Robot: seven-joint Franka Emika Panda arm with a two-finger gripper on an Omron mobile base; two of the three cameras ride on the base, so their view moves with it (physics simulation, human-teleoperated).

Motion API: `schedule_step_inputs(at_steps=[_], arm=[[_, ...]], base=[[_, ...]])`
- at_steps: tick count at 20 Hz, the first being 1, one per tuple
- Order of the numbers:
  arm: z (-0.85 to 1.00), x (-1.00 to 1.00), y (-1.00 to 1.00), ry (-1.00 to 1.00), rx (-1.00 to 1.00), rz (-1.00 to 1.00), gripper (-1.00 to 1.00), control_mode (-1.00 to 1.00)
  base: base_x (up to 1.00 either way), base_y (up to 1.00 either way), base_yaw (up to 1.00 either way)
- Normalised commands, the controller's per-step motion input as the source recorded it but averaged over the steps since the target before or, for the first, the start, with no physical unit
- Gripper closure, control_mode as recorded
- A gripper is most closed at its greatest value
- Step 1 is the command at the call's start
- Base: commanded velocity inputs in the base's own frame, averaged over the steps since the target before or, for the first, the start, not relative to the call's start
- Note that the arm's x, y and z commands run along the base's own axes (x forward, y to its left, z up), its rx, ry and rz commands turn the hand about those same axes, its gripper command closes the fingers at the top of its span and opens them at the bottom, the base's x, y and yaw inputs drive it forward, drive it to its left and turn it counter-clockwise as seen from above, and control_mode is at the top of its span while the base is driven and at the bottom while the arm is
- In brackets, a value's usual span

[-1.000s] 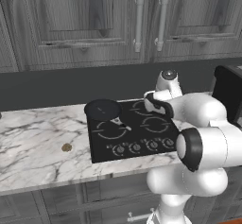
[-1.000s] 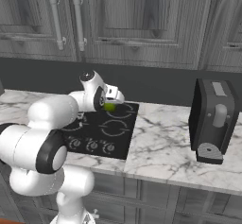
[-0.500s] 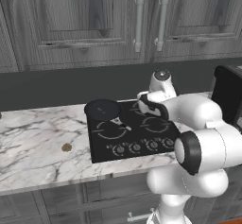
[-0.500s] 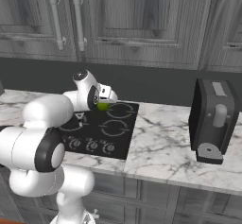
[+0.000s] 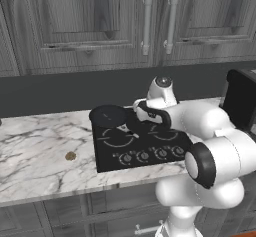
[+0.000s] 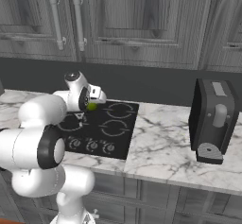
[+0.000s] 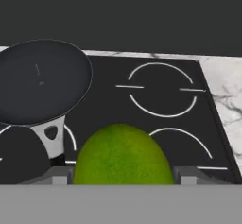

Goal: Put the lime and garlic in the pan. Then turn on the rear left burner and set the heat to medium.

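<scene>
My gripper (image 7: 122,172) is shut on the lime (image 7: 122,154), a bright green ball that sits large between the two fingers in the hand view. From the right base view the lime (image 6: 91,107) hangs in the gripper (image 6: 90,106) above the cooktop's back left part. The black pan (image 5: 108,116) rests on the rear left burner and hides its ring; its handle points toward the front. The gripper (image 5: 138,112) hovers just right of the pan (image 7: 42,80). The tan garlic (image 5: 70,156) lies on the marble counter, left of the cooktop.
The black glass cooktop (image 5: 165,138) has a row of grey knobs (image 5: 150,155) along its front edge. A dark coffee machine (image 6: 215,121) stands on the counter at the right. Dark cabinets hang above a dark back wall.
The arm has swung left over the cooktop, carrying the lime closer to the pan. The pan and the garlic have stayed put.
</scene>
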Motion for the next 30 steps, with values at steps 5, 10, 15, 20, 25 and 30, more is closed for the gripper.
schedule_step_inputs(at_steps=[5,10,15,20,25,30], arm=[[-0.14,0.0,0.51,0.0,0.1,0.15,1.0,-1.0],[-0.01,0.04,0.47,0.0,0.04,0.11,1.0,-1.0],[0.0,0.16,0.22,0.0,0.0,0.01,1.0,-1.0],[0.0,0.16,0.18,0.0,0.0,0.0,1.0,-1.0],[-0.01,0.32,0.22,0.0,0.0,0.0,1.0,-1.0],[0.0,0.26,0.29,0.0,0.0,0.0,1.0,-1.0]], base=[[0.0,0.0,0.0],[0.0,0.0,0.0],[0.0,0.0,0.0],[0.0,0.0,0.0],[0.0,0.0,0.0],[0.0,0.0,0.0]])
